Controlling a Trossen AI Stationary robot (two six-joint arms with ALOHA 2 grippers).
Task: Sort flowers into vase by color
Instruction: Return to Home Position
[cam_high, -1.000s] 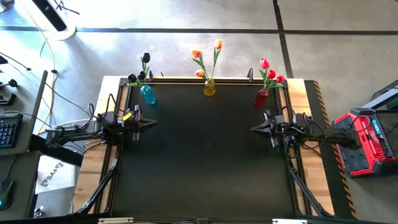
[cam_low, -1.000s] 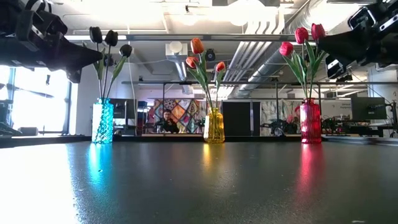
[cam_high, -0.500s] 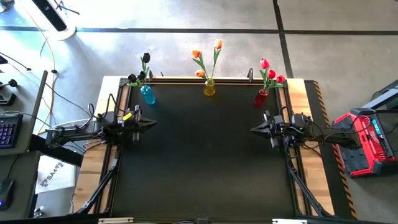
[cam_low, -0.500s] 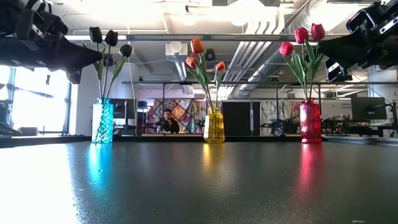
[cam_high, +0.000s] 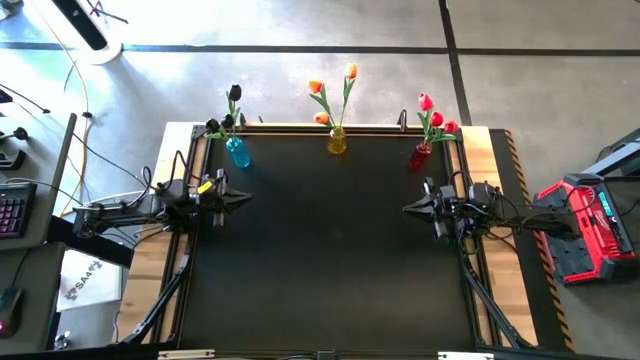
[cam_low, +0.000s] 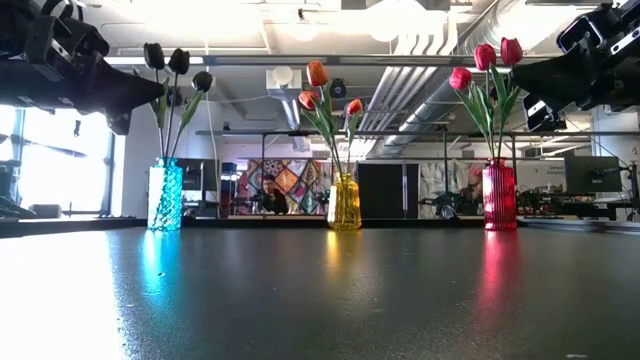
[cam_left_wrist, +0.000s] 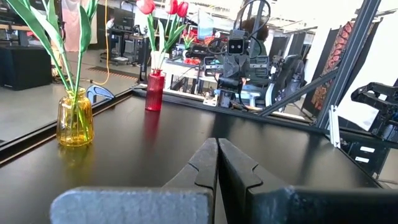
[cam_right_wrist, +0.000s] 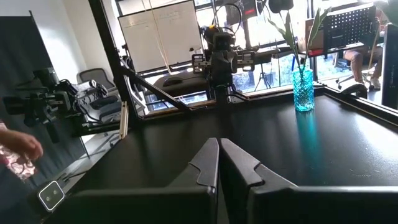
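Three vases stand along the table's far edge. A blue vase (cam_high: 237, 152) holds black flowers (cam_low: 177, 62), a yellow vase (cam_high: 337, 142) holds orange-yellow flowers (cam_low: 317, 74), and a red vase (cam_high: 421, 155) holds red flowers (cam_low: 485, 57). Each bunch sticks into its vase by the stems. My left gripper (cam_high: 248, 199) hovers shut at the table's left side, pointing level toward the middle. My right gripper (cam_high: 407, 209) hovers shut at the right side, facing it. Neither has anything between its fingers (cam_left_wrist: 217, 163).
The black tabletop (cam_high: 330, 260) stretches between the two arms. A red case (cam_high: 585, 230) sits on the floor beyond the table's right edge. In the room behind, a person (cam_low: 268, 196) shows far off, and a hand (cam_right_wrist: 18, 149) shows in the right wrist view.
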